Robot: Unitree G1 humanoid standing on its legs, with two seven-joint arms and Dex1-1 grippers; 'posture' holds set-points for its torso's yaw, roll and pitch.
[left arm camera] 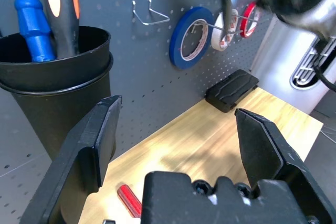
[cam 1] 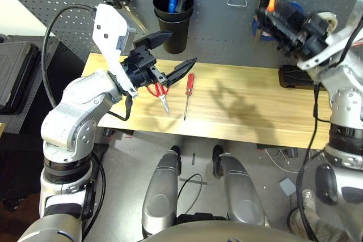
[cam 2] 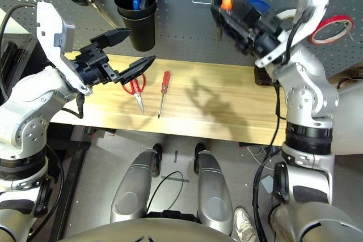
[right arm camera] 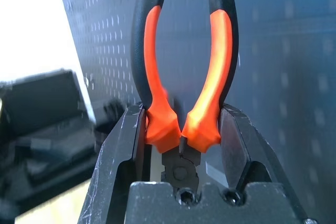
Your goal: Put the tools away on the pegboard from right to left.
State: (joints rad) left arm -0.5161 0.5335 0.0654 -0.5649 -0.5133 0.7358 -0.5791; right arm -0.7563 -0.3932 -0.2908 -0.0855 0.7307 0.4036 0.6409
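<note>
Pliers (right arm camera: pixel 181 93), handles pointing away from the right claw (right arm camera: pixel 181 129), apparently upright; fingers part-open, gripping them

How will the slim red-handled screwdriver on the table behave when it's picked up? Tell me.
The screwdriver looks stiff, with its straight metal shaft, so it likely won't bend. Its handle is much thicker than the shaft, so it may feel handle-heavy and dip that way if gripped by the shaft. Lying loose on the flat tabletop, it might roll if nudged.

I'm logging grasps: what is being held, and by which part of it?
The orange-and-black pliers, by the lower handles near the pivot, in the right claw.
</note>
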